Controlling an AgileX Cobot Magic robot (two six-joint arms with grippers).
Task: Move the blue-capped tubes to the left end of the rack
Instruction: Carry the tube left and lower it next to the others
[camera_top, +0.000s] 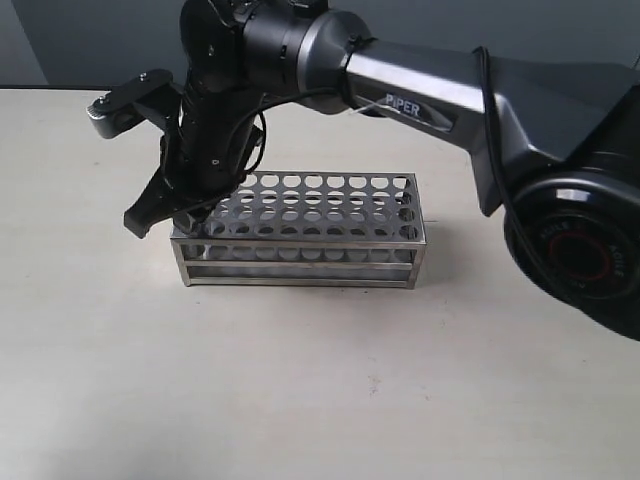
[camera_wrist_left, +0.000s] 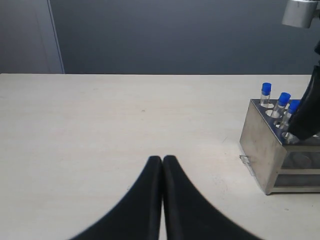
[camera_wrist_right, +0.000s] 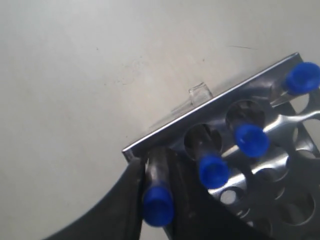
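The right gripper (camera_wrist_right: 156, 172) is clamped on the 4th blue-capped tube (camera_wrist_right: 157, 205) at the left-end corner hole of the rack (camera_wrist_right: 165, 131), beside the other 3 tubes (camera_wrist_right: 250, 140), so I'd lower it straight and release only once seated, while the left gripper (camera_wrist_left: 162, 165) rests pinched together, empty.

right arm (camera_top: 440, 80): glossy black, grey | PIPER lettering (camera_top: 402, 105): white | cable (camera_top: 484, 110): thin, black | left claw (camera_wrist_left: 162, 160): black, tapered

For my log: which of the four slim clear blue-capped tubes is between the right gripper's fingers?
The tube at the corner of the shiny steel rack; the right gripper flanks only it, the others stand free.
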